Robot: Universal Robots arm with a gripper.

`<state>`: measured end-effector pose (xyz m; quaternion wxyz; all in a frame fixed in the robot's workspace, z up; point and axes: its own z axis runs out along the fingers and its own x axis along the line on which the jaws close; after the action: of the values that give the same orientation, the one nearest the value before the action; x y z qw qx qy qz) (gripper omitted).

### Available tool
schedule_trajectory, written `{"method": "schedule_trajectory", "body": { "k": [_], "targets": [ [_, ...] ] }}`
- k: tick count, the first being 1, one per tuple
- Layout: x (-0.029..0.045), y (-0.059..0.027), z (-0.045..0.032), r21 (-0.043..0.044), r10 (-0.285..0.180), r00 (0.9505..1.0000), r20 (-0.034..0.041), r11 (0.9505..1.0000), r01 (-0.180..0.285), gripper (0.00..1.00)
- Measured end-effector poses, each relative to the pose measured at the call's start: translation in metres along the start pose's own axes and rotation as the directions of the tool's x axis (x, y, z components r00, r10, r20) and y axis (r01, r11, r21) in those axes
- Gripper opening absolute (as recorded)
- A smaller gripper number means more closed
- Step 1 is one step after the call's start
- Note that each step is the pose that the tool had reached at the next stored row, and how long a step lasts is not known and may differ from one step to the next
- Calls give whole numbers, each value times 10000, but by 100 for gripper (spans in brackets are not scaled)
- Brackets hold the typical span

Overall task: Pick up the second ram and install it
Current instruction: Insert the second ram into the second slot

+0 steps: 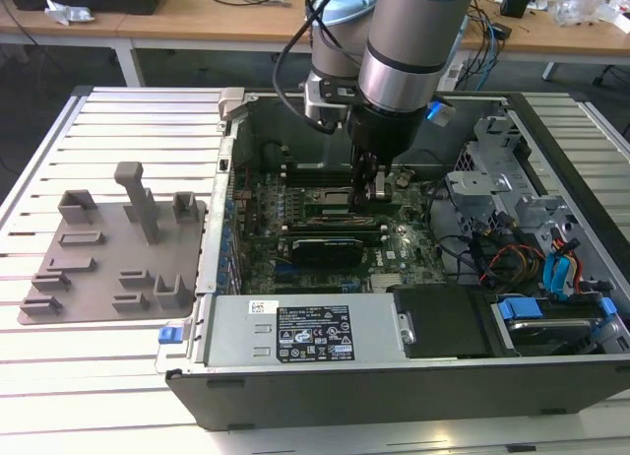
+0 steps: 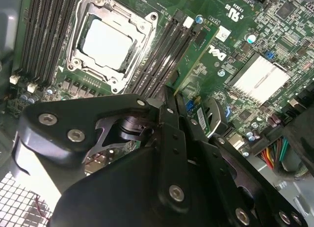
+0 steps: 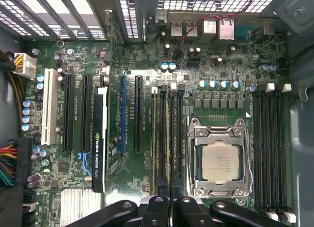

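We find the gripper [image 1: 377, 191] lowered inside the open computer case [image 1: 394, 361], directly over the motherboard [image 1: 325, 268]. Its fingers [image 3: 169, 207] are pressed close on the top edge of the second ram [image 2: 192, 65], which stands on edge directly beneath them. In the second wrist view the stick runs out ahead of the gripper, its green face leaning along the dark memory slots [image 2: 162, 55] just beside the processor socket [image 2: 110, 40].

In our judgement the step in hand is seating. The stick should be kept square to its slot along the whole length, with pressure applied straight down rather than at one end. The slot latches ought to be checked as open. A tilt toward the socket side risks binding, or contact with the retention frame.

As to the stick itself: it is long, thin and flat, green-faced with a pale label, far narrower than the board below. Its lower edge cannot be made out against the slot walls, so we cannot tell whether the contacts have entered.

In the first wrist view, the bank of slots [image 3: 164, 138] straight ahead of the fingers appears already to hold a green stick.

The grey tray [image 1: 118, 248] lies outside the case, well apart from the gripper.
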<state>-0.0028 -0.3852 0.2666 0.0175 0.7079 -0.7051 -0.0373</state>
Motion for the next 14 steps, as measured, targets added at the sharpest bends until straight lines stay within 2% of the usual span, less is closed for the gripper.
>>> {"method": "schedule_trajectory", "body": {
  "k": [10, 12, 14],
  "targets": [
    [-40, -7, 93, 0, 0, 10000, 0, 10000, 0, 13],
    [-75, -5, 108, 1, 0, 10000, 1, 10000, 0, 13],
    [-94, 46, 130, 1, 1, 10000, 2, 10000, -1, 13]
  ]
}}
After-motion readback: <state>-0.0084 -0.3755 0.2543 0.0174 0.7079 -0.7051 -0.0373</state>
